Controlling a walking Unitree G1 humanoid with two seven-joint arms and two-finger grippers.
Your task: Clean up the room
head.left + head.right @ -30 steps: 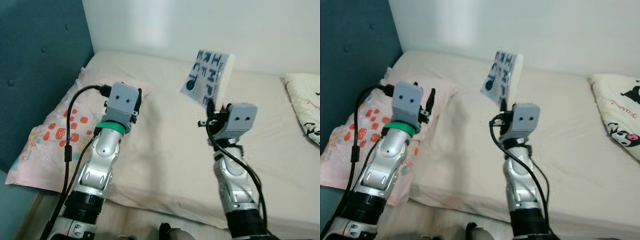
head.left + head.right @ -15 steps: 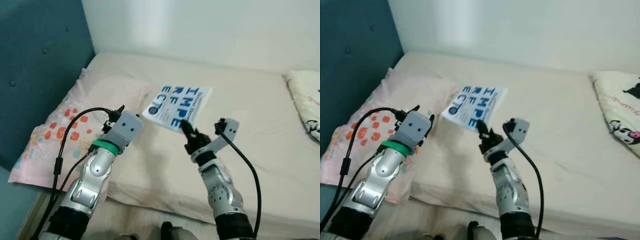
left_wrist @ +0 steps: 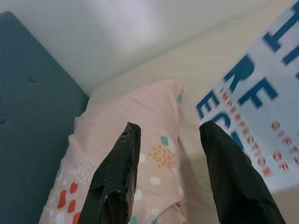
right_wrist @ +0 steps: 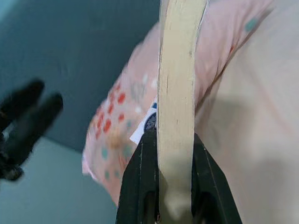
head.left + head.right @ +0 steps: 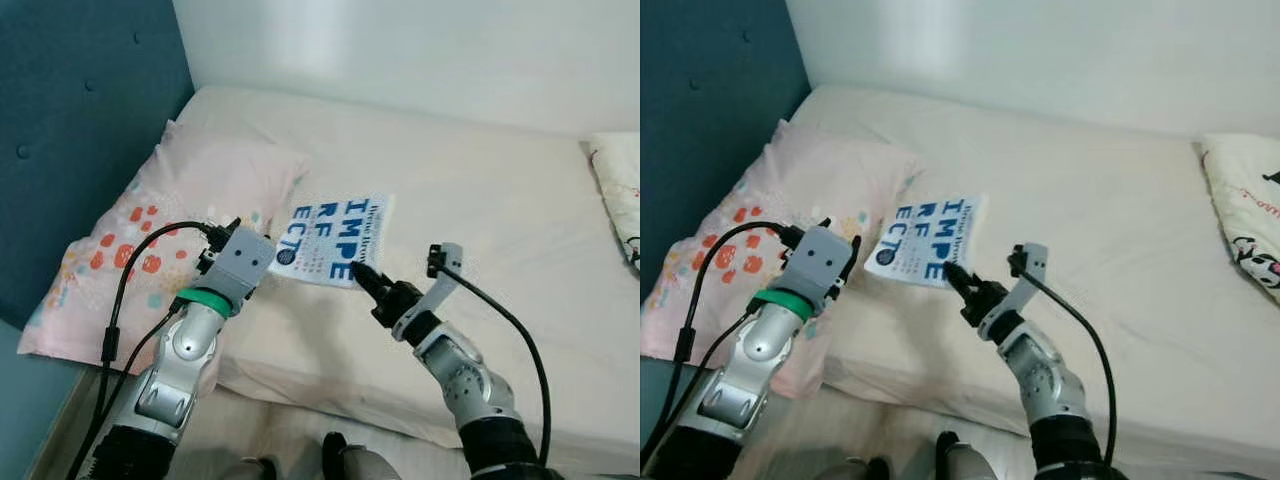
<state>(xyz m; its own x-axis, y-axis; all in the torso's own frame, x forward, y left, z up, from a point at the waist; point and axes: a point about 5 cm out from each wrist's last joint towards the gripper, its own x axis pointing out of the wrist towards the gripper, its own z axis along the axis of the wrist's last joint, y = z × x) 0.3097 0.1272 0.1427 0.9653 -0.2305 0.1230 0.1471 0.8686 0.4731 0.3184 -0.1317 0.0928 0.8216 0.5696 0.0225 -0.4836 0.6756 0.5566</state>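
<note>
The book (image 5: 335, 240), white and blue with big blue letters on its cover, is what you have in hand: it is held nearly flat over the bed (image 5: 480, 210), just right of the pink pillow (image 5: 150, 235), with its near right corner pinched. It hangs clear of the sheet.

Starting at the left, you see the teal headboard (image 5: 80, 120) standing against the bed's left end, and the pink pillow with red and teal spots lying beside it. Your left gripper (image 3: 170, 172) is raised near the pillow's right edge, just left of the book; its fingers (image 3: 117, 177) are spread apart with nothing between them, and past them the wrist view shows the pillow and the book's lettered cover.

Move right and you come to your right gripper (image 5: 362, 275), reaching in from the near side. Its fingers (image 4: 140, 186) are closed tight on the book's edge, one on each side of the pale page block.

At the far right a second pillow (image 5: 1245, 215), white with black cartoon figures, lies on the bed, well apart from the book.
</note>
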